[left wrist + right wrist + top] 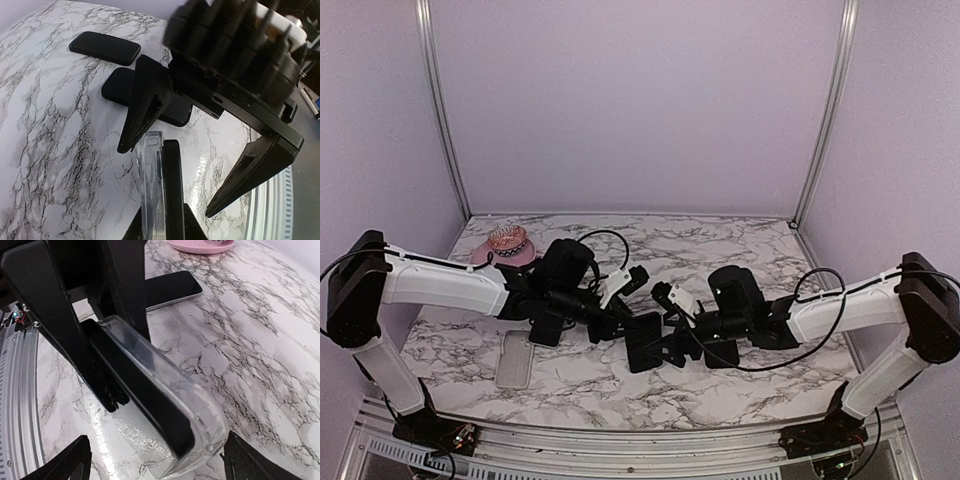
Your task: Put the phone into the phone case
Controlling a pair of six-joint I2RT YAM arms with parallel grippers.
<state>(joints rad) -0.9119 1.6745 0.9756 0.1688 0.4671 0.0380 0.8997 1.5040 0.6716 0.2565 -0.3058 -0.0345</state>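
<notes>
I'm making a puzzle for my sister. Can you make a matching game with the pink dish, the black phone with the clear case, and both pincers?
Things:
1 pink round dish
2 black phone with its clear plastic case
3 left pincer
4 right pincer

States:
A wide open
B sitting on the marble table
C shut on the phone
D gripped by a pincer

Pairs: 1-B, 2-D, 3-C, 4-A

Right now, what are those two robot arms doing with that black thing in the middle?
The left pincer is shut on a black phone with a clear case against it, holding it up over the marble table. The right pincer is open around the phone's end, not gripping. I can't tell if the phone is fully clicked into the case.
</notes>
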